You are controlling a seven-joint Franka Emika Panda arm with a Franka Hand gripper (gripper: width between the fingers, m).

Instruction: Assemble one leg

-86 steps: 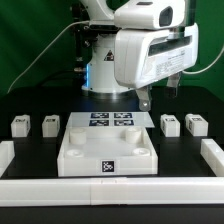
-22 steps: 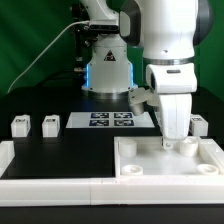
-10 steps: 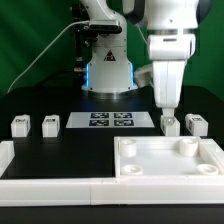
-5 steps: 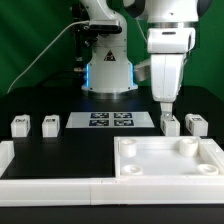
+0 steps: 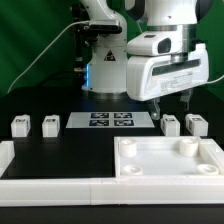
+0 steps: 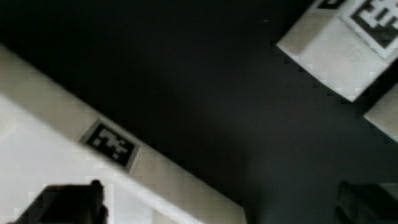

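Black table (image 5: 60,150), green backdrop. From the exterior view's left, in one row: first leg (image 5: 18,125), second leg (image 5: 49,124), marker board (image 5: 110,120), third leg (image 5: 170,125), fourth leg (image 5: 196,124). Gripper (image 5: 173,105) hovered above third and fourth legs, fingers apart, empty. Tray-like part (image 5: 150,165) lay just in front of them

1. The marker board (image 5: 110,121) lies mid-worktop (image 5: 70,150), toward the rear.
2. On the exterior view's left of it stand the far-left leg (image 5: 18,125) and the near-left leg (image 5: 49,124), side by side.
3. On its right stand the near-right leg (image 5: 170,125) and the far-right leg (image 5: 196,124).
4. The tray part (image 5: 170,172) lies just in front of the right pair.
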